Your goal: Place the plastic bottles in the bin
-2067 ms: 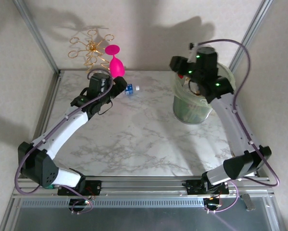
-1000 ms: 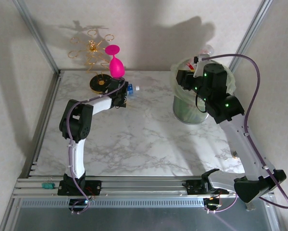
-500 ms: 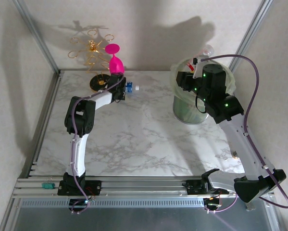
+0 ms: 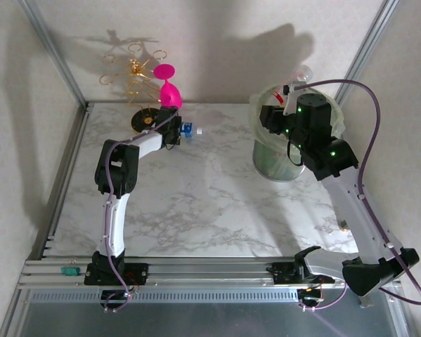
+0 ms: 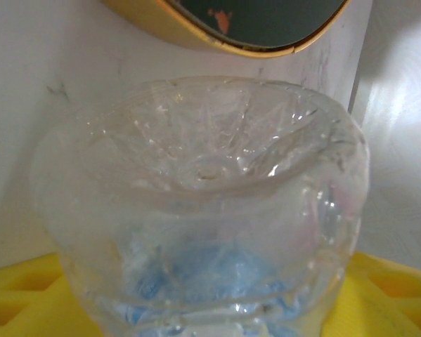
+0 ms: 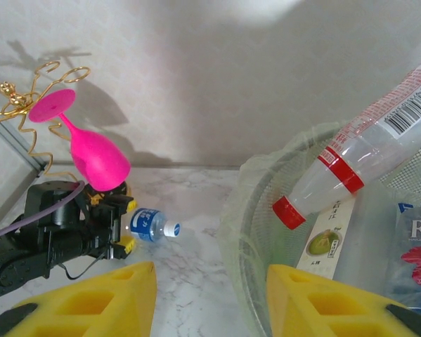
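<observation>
left wrist: left gripper [image 5: 210, 309] partly closed, hugging clear bottle [image 5: 203, 196].

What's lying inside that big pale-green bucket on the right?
A clear bottle with a red cap leans cap-down in the bin, beside a green-fruit label and a blue-and-red label. Anything deeper is covered by these.

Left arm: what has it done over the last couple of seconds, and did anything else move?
The left arm raised its elbow and lowered its gripper to just over the table. The left gripper narrowed its jaws around the bottle lying by the rack; whether it grips yet cannot be told. The right arm swung outward early on, then the right gripper stayed over the bin. Glass, rack and bin did not move.
</observation>
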Controlling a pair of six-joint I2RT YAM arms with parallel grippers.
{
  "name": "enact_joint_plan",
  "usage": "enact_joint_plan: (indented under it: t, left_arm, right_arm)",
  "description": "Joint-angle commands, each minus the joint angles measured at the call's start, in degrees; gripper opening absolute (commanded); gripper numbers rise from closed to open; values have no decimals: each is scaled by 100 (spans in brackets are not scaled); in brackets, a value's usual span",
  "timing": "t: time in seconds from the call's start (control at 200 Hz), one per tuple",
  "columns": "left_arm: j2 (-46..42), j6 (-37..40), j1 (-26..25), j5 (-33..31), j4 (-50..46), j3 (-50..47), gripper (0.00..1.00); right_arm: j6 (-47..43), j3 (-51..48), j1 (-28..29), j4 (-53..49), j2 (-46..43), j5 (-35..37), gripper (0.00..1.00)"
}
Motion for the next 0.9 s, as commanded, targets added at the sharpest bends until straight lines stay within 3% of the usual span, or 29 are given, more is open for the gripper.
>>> enact_joint_plan:
  t: [0.0, 0.195, 0.656, 0.896]
  left_arm:
    - [-54, 55, 130, -563, -969, -230, 68]
    - [-278, 210, 201, -521, -934, -487, 57]
    - [-2031, 1055, 245, -179, -1040, -1928, 55]
    - [-3407, 1607, 38, 152, -1236, -3120, 55]
  right_arm:
    - [-84, 215, 35, -52, -138, 125, 44]
    - [-76, 248, 35, -80, -179, 71, 44]
    - [64, -105, 39, 4, -337, -566, 45]
    - [258, -730, 54, 674, -639, -1964, 55]
